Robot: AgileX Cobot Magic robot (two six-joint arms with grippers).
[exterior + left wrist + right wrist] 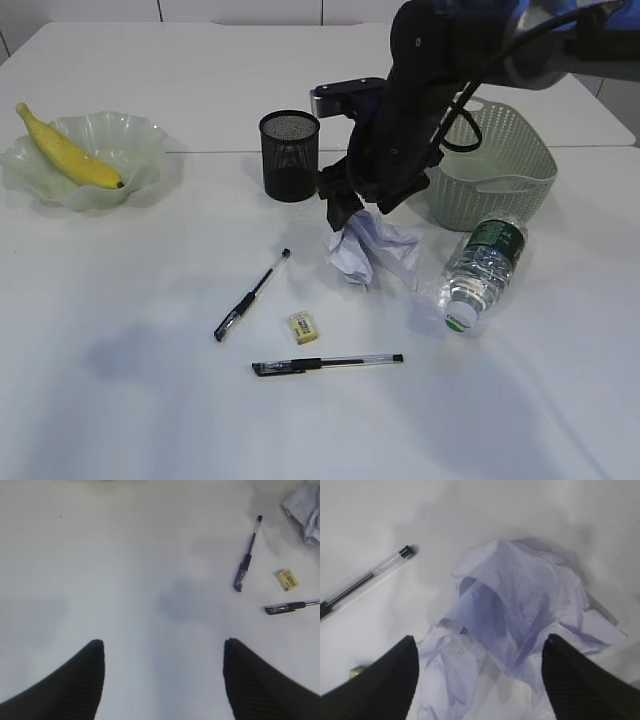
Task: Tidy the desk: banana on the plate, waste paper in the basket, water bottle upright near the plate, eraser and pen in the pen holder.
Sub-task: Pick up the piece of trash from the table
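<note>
A crumpled ball of waste paper (pixel 375 250) lies mid-table. My right gripper (pixel 345 212) hangs just above it, open, with the paper (pixel 515 630) between its fingers (pixel 479 647). The yellow banana (pixel 65 150) lies in the pale green plate (pixel 145 140) at far left. The water bottle (pixel 485 270) lies on its side. Two pens (pixel 252 294) (pixel 325 364) and a yellow eraser (pixel 303 327) lie on the table. The black mesh pen holder (pixel 290 155) stands behind them. My left gripper (pixel 164 647) is open and empty over bare table; it is out of the exterior view.
The green basket (pixel 495 165) stands at the back right, behind the bottle. The left wrist view shows a pen (pixel 247 560), the eraser (pixel 287 579), the second pen's end (pixel 292 606) and the paper's edge (pixel 306 510). A table seam runs across the back.
</note>
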